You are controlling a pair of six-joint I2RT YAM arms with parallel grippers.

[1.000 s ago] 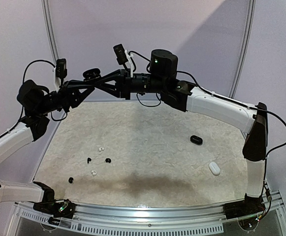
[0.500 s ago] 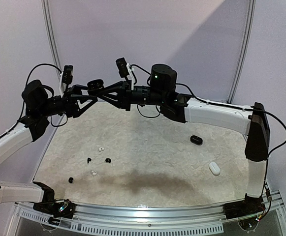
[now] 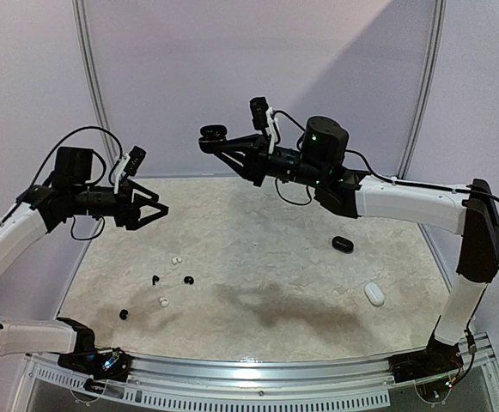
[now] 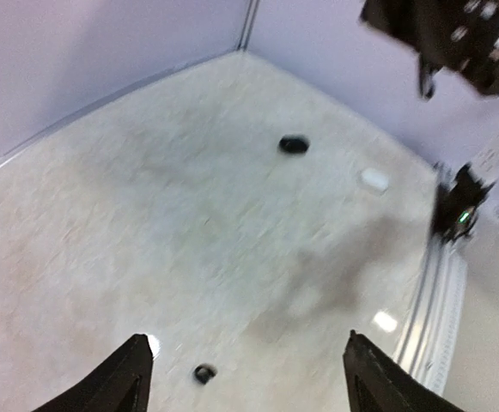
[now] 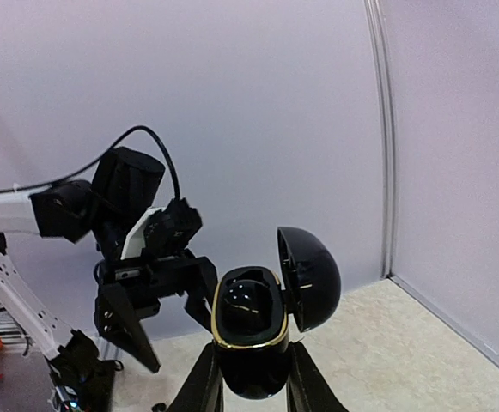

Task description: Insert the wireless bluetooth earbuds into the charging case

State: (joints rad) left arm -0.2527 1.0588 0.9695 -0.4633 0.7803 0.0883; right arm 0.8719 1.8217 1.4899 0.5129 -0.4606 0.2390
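1. Two arms over the table (image 3: pixel 258 232): right gripper (image 5: pixel 251 378) clamps the open black charging case (image 3: pixel 212 135) aloft, lid tipped back
2. Left gripper (image 3: pixel 156 215), jaws spread and empty, hovers high at left, the nearer arm
3. Black and white earbuds (image 3: pixel 188 280) lie scattered on the table below it, well apart from the case

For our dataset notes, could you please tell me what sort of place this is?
Probably a lab robot test booth: plain lilac panel walls, a beige table, and the left arm and right arm bolted to a metal rail.
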